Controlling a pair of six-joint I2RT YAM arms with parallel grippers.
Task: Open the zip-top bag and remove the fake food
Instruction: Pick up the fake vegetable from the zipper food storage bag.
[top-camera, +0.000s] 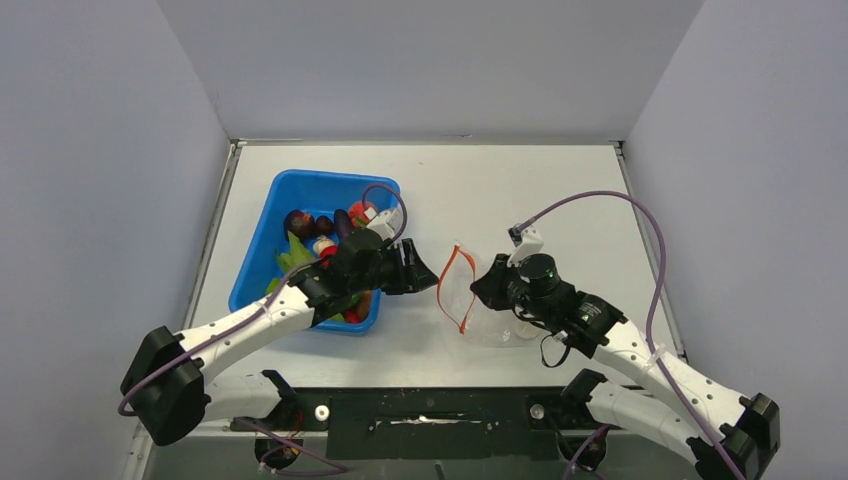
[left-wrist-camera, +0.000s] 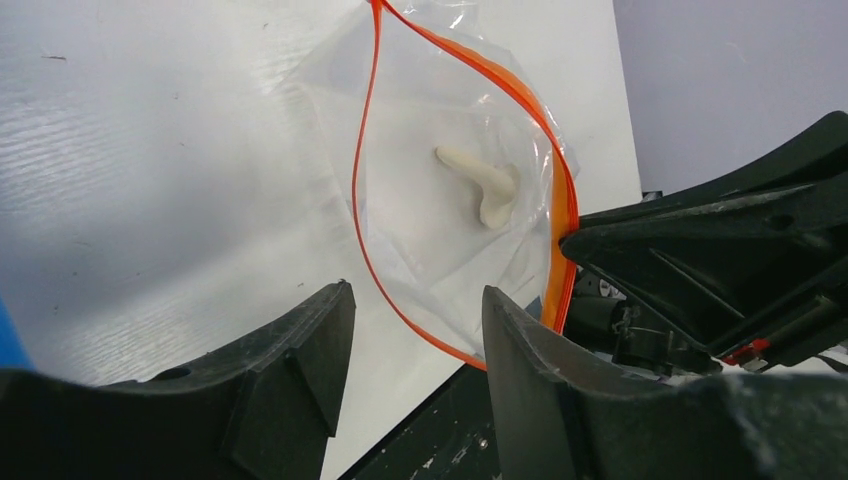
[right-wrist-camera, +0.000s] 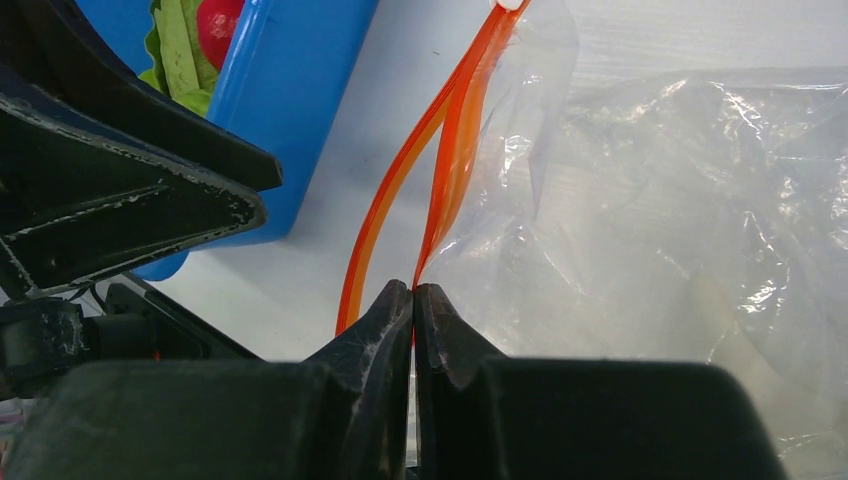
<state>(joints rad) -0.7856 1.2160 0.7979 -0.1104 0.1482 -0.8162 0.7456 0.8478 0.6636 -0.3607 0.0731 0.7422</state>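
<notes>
The zip-top bag (top-camera: 468, 305) is held up over the white table with its orange-red zipper mouth spread open toward the left. My right gripper (top-camera: 484, 288) is shut on the right zipper lip (right-wrist-camera: 440, 200), its fingertips (right-wrist-camera: 413, 290) pinched together on the strip. My left gripper (top-camera: 425, 275) is open and empty, its jaws (left-wrist-camera: 415, 295) just in front of the open mouth, apart from it. A white mushroom (left-wrist-camera: 485, 185) lies inside the bag (left-wrist-camera: 440, 120). Several fake food pieces (top-camera: 325, 235), red, dark purple and green, lie in a blue bin (top-camera: 300, 190).
The blue bin sits left of the bag, under the left arm; its wall shows in the right wrist view (right-wrist-camera: 290, 110). The black base plate (top-camera: 420, 410) runs along the near table edge. Grey walls enclose the table.
</notes>
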